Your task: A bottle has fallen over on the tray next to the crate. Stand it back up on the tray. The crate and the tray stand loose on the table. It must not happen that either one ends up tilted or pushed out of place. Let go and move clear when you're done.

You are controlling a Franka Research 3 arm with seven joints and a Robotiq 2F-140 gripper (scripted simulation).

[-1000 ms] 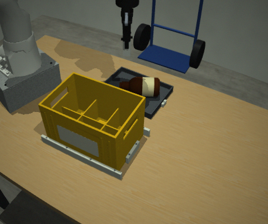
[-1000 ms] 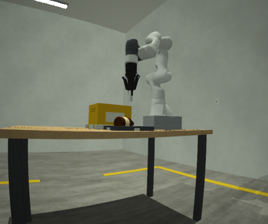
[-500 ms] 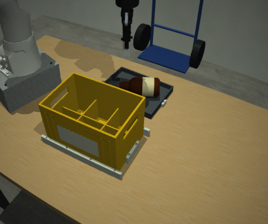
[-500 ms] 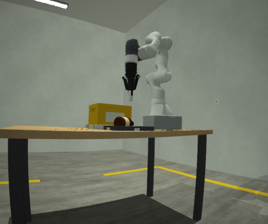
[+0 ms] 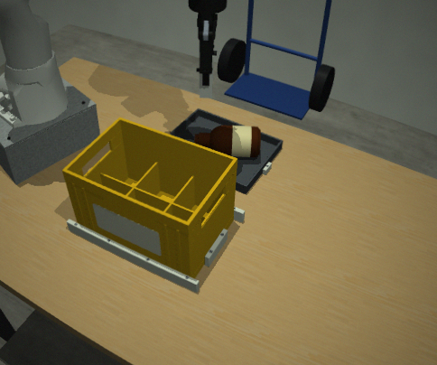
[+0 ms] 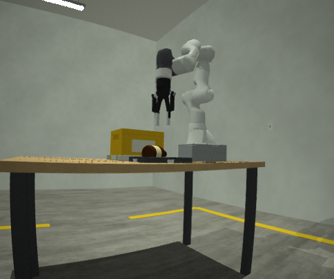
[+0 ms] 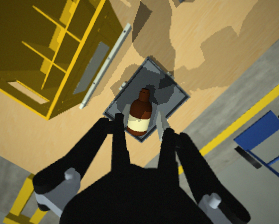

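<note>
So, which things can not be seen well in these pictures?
- Tray: top view, its near-left part is hidden behind the crate.
- Bottle: wrist view, its cap is too small to judge; exterior view, its neck end is a blur.
- Gripper: top view, cut off by the upper edge.
- Hand truck: top view, handles cut off.
</note>
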